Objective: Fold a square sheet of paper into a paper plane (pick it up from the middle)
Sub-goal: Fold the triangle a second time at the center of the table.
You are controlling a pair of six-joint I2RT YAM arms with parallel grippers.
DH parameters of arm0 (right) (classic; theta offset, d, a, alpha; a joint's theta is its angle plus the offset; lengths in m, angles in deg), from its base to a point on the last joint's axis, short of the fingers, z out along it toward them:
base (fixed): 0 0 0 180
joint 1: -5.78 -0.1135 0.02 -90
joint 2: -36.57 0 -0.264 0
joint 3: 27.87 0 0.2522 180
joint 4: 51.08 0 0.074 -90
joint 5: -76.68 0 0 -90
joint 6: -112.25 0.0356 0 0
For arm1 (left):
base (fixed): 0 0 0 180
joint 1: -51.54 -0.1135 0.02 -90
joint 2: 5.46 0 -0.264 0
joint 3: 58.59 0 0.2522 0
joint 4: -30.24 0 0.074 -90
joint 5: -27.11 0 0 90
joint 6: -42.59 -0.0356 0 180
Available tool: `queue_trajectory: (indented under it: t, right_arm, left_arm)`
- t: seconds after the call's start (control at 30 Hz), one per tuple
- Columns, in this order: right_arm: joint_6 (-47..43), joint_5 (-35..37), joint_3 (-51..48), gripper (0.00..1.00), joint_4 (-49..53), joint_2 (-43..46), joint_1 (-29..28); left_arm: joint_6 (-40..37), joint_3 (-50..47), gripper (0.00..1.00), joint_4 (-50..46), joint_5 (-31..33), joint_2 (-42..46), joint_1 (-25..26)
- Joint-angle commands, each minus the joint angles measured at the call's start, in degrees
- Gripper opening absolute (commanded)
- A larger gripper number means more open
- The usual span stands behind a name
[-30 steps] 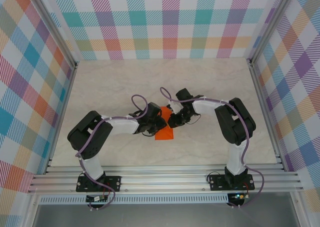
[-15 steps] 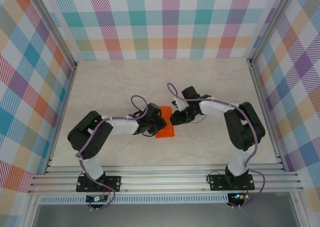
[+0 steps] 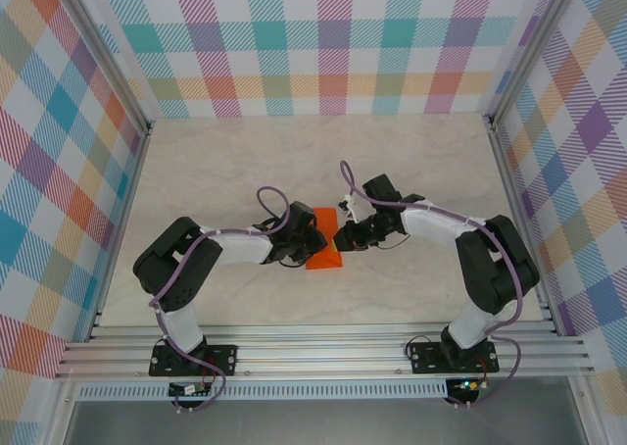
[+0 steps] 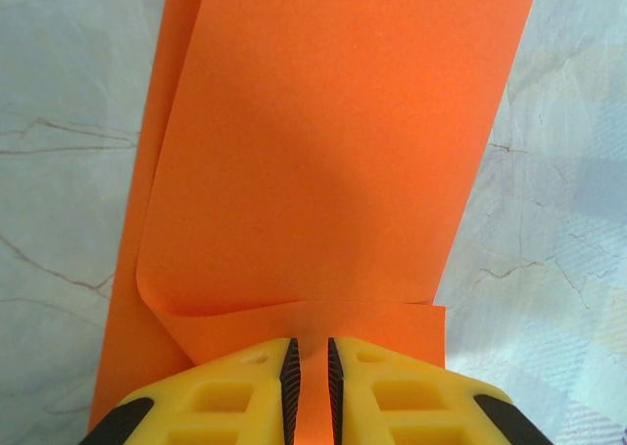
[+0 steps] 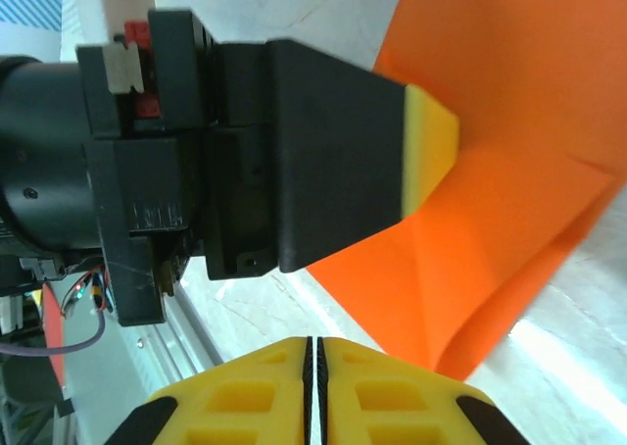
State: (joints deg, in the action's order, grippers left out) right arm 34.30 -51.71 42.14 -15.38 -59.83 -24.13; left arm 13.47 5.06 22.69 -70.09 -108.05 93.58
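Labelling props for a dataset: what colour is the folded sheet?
Plain bright orange; the square sheet of paper shows best in the left wrist view.

Bright, even white light, soft faint shadows, mostly sharp

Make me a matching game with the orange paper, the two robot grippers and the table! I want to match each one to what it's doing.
Things:
1. bright orange folded paper sheet
2. yellow-fingered left gripper
3. yellow-fingered right gripper
4. pale marbled tabletop

States:
A. jaws shut, no paper between them
B. lying underneath everything
C. folded over, between the two arms
D. jaws pinched on the paper's edge

Pairs: 1-C, 2-D, 3-A, 4-B
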Motion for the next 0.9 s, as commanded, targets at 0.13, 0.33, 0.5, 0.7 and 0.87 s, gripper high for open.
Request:
queue_trajectory:
  t: [0.13,0.33,0.5,0.7,0.87]
  right_arm:
    - [1.21,-2.75,2.42,0.11,0.51,-5.26,-1.90]
    - [1.29,0.47,3.46,0.12,1.77,-8.12,-2.78]
    - [0.79,5.19,3.61,0.12,4.22,-9.59,-2.78]
    - [0.57,6.56,2.73,0.12,5.03,-10.56,-2.78]
    - [0.60,8.38,1.60,0.13,5.64,-10.66,-2.78]
  left_arm:
    - [0.28,-0.52,0.19,-1.90,0.88,-2.20,0.66]
    - [0.11,-0.47,0.19,-2.26,0.98,-2.18,0.65]
    - [-0.04,-0.49,0.19,-2.38,0.89,-2.12,0.67]
    - [-0.07,-0.57,0.19,-2.61,1.00,-2.18,0.67]
    - [-0.06,-0.50,0.19,-2.58,0.99,-2.27,0.64]
